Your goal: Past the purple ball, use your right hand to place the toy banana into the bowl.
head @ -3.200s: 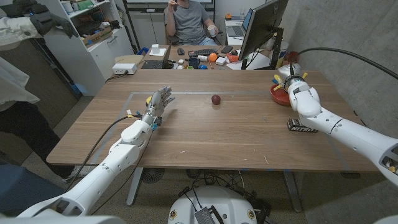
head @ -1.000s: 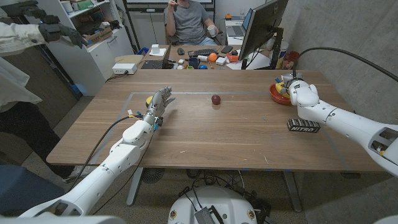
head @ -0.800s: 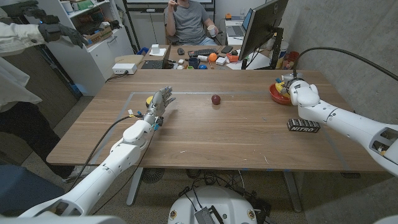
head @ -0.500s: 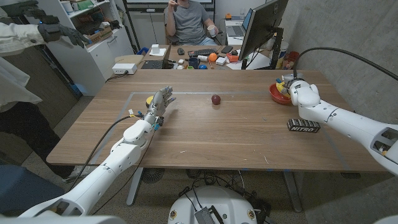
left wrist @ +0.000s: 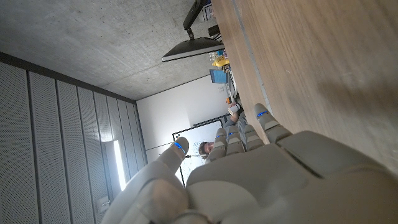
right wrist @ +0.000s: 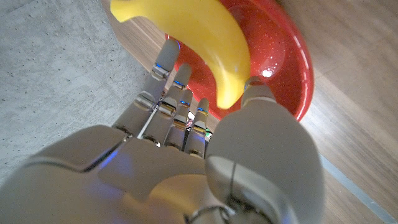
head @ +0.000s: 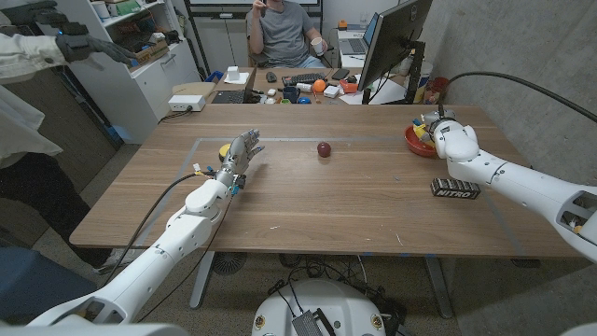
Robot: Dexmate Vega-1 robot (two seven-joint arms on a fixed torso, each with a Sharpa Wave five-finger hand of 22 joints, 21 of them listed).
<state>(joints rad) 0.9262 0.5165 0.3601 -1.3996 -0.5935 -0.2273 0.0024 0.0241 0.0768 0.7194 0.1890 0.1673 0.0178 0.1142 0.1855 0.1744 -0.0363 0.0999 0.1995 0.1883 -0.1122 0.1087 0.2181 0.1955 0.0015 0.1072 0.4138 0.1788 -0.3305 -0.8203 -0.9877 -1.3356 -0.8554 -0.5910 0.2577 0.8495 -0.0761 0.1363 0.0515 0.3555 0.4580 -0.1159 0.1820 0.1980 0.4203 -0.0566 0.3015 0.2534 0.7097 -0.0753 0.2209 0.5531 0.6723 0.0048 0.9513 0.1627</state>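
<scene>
The yellow toy banana [right wrist: 193, 31] sits between the fingers and thumb of my right hand [right wrist: 174, 162], directly over the red bowl [right wrist: 280, 56]. In the head view that right hand [head: 446, 133] hovers at the bowl [head: 413, 143] on the table's far right. The dark purple ball [head: 324, 149] lies mid-table, well to the left of the bowl. My left hand [head: 241, 151] stands on the left side with its fingers spread and nothing in them; the left wrist view shows the palm of this left hand [left wrist: 280, 174].
A black box marked NITRO [head: 455, 189] lies just near of my right forearm. A small yellow thing [head: 224, 148] peeks out beside my left hand. A monitor [head: 392, 42] and a seated person [head: 284, 33] are beyond the far edge; another person stands at the left.
Since the earliest frame my right hand has sunk a little lower over the bowl with the banana. Over the last second it has hardly moved. The left hand and ball are unchanged.
</scene>
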